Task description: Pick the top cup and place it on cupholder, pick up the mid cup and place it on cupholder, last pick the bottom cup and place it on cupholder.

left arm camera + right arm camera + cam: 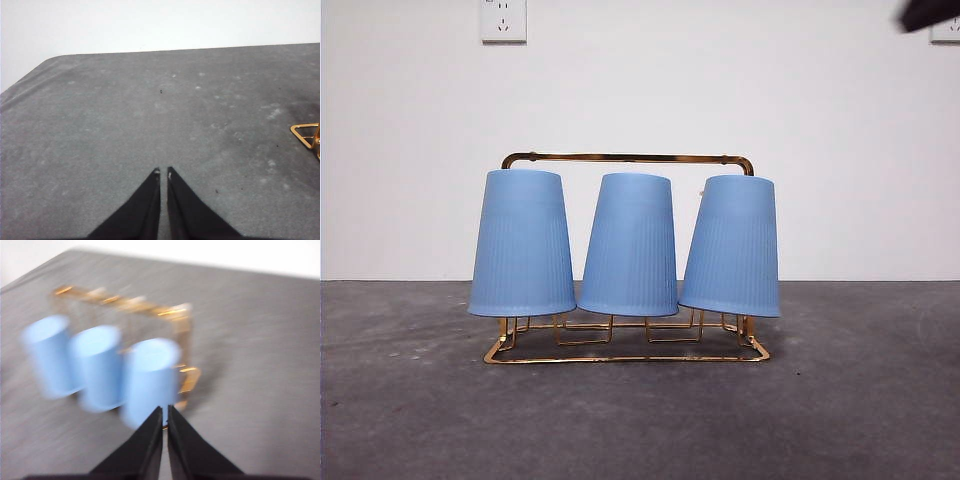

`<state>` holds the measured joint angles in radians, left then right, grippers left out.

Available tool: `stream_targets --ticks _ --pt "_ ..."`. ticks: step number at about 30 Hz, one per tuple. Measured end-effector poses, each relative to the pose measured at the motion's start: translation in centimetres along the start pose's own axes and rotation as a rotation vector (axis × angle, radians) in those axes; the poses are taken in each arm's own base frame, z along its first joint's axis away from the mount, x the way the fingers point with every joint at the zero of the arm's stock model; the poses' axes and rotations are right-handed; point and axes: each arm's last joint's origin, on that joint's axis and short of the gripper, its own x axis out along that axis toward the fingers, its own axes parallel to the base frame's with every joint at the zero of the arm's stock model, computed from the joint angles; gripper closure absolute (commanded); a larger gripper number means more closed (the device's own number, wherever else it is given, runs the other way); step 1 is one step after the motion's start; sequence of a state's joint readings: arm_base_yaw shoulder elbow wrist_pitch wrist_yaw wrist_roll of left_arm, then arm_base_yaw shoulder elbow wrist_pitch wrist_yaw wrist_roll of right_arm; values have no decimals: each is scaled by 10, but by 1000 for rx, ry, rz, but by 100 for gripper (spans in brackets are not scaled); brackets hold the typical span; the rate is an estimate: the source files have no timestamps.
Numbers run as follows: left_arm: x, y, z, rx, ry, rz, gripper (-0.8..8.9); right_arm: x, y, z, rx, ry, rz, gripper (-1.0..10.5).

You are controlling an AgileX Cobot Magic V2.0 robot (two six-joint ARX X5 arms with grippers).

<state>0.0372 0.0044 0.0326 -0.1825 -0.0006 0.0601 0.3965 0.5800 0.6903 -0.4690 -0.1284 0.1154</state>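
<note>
Three blue cups (630, 245) sit upside down in a row on the gold cupholder (627, 158), which stands on the grey tabletop (640, 420). My right end effector (165, 410) is closed and empty, above and near the end cup (150, 380); that view is blurred. My left end effector (163, 172) is closed, empty, over bare tabletop, with a cupholder corner (306, 134) off to one side.

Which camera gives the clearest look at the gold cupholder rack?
The front view: the cupholder is sharp and complete, with its arched top bar, wire base and three upside-down blue cups on it. The right wrist view shows it from above but motion-blurred. The left wrist view catches only a gold corner at the picture's edge.
</note>
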Motion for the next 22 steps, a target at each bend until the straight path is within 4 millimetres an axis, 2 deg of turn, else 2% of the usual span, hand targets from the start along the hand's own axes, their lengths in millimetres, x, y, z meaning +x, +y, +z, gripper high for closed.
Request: stream_targets --ticks 5,8,12,17,22 --pt "0 0 0 0 0 0 798 -16 -28 -27 18 -173 -224 936" --pt "0 0 0 0 0 0 798 -17 -37 -49 12 -252 -305 936" --pt "0 0 0 0 0 0 798 -13 -45 -79 -9 -325 -359 936" --pt "0 0 0 0 0 0 798 -2 -52 -113 -7 -325 -382 936" --pt "0 0 0 0 0 0 798 8 -56 -135 4 -301 -382 936"
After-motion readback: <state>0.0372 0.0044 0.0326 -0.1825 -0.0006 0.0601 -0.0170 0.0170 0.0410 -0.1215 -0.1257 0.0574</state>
